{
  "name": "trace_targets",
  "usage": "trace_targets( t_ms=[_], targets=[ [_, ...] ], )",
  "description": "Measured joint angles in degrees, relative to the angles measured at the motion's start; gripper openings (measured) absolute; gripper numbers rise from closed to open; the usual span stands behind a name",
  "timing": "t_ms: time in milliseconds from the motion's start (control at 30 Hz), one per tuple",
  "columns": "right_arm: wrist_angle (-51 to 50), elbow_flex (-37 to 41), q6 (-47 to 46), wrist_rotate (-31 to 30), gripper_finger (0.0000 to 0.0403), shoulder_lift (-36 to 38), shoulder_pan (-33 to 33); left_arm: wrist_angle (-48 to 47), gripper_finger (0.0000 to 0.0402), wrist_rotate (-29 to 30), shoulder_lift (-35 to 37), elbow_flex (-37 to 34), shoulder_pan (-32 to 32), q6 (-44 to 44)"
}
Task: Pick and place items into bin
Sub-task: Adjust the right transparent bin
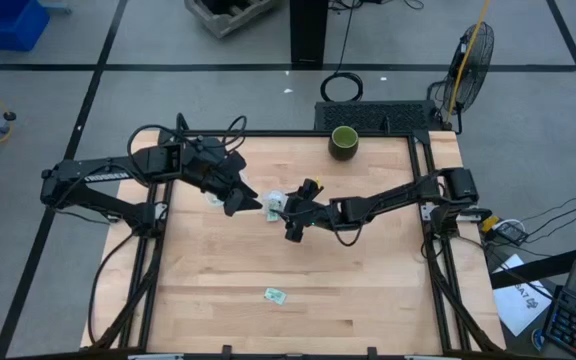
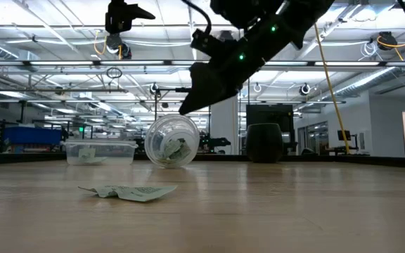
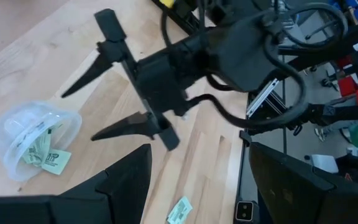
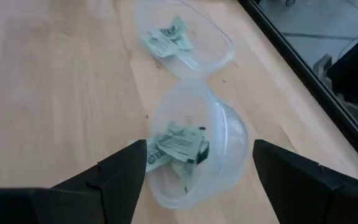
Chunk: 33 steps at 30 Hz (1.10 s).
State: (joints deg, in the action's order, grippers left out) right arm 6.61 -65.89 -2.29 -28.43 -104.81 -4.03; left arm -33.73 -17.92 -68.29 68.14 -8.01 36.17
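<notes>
Left claw (image 1: 236, 203): I see it above the middle of the worktop (image 1: 368, 290), a little to the left of centre. Its fingers (image 3: 123, 180) are spread apart with nothing between them. It hangs clear of the surface.

Right claw (image 1: 295, 226): it sits just right of centre, close to the left claw. From the left wrist view its two thin fingers (image 3: 89, 68) are apart and empty.

Tipped cup (image 4: 194, 152): a clear cup lies on its side between the two claws. In the low view its round mouth (image 2: 172, 142) faces the camera, so its long axis runs toward the near edge of the worktop. I see crumpled green-and-white packets (image 4: 178, 148) inside it.

Clear bin (image 2: 99, 151): a low transparent tub stands just beside the cup, farther from the right wrist camera. Several packets in the bin (image 4: 166, 38) lie on its floor.

Loose packet (image 1: 274, 295): one lies flat on the worktop well apart from the claws, toward the near edge. Its long axis runs roughly left to right, slightly tilted. In the low view it looks crumpled.

Packet by the cup (image 3: 55, 160): one lies right at the cup's mouth.

Green cup (image 1: 344, 141): it stands upright at the far edge.
</notes>
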Motion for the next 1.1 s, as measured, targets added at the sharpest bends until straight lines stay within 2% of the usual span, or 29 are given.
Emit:
trace_targets(
  t_ms=[333, 533, 867, 967, 1100],
  targets=[
    [3.5, 0.0, 1.7, -1.4, 0.0286, -1.7, 3.1, 0.2, 0.0276, 0.0, 0.0, 0.0, 0.0, -0.1],
    [4.1, 0.1, 1.7, 2.7, 0.0282, -2.4, 4.7, 0.5, 0.0276, 0.5, 0.0, 0.0, -0.1, 0.0],
    [5.0, 0.1, 1.2, 3.6, 0.0281, -4.0, 5.0, 0.5, 0.0276, 0.5, 0.0, 0.0, -0.2, 0.0],
    [5.6, 0.1, -0.8, 6.0, 0.0281, -4.0, 5.4, 0.5, 0.0276, 0.5, 0.0, 0.0, -0.2, -0.3],
    [5.4, 0.1, -2.9, 6.2, 0.0277, -4.6, 6.0, 0.5, 0.0276, 1.1, 0.0, 0.0, -0.2, -0.2]
  ],
)
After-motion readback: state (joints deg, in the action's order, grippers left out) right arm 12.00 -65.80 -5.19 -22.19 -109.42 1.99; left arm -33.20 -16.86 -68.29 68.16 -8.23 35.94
